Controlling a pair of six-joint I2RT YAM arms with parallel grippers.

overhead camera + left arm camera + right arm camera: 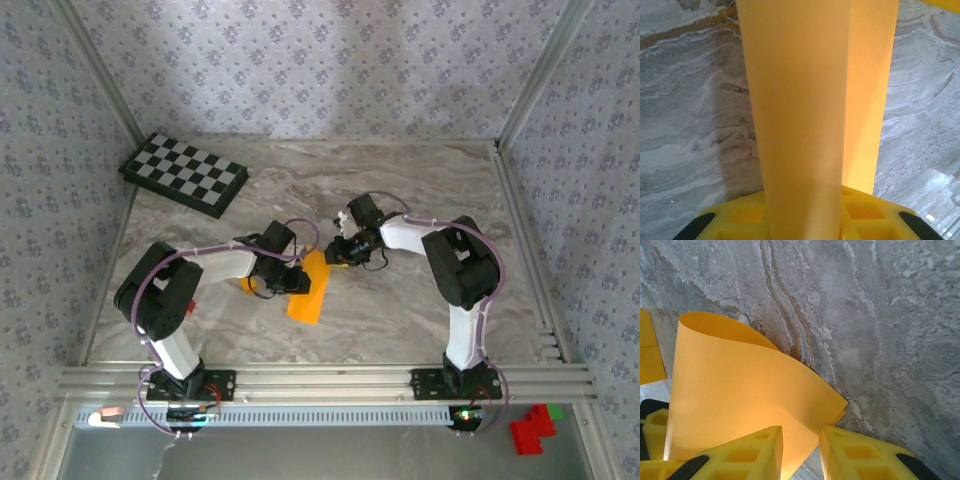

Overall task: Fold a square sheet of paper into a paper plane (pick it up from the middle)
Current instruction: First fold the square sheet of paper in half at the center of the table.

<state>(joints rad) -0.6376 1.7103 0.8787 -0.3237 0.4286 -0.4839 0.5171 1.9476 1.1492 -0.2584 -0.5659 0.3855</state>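
- L gripper [288,278]: at the sheet's left side. Paper hides the gap in its wrist view, but the jaws are apart, not clamped. Best used as an anchor: hold flat, no drag.
- square sheet of paper [308,292]: folded narrower, mid-table [420,200] btwn both grippers, one flap curled up (crease not pressed yet, I'd judge).
- R gripper [800,442]: jaws apart, flap edge in the gap, not pinched. Carry the flap over slowly, align edges, then press along the fold.
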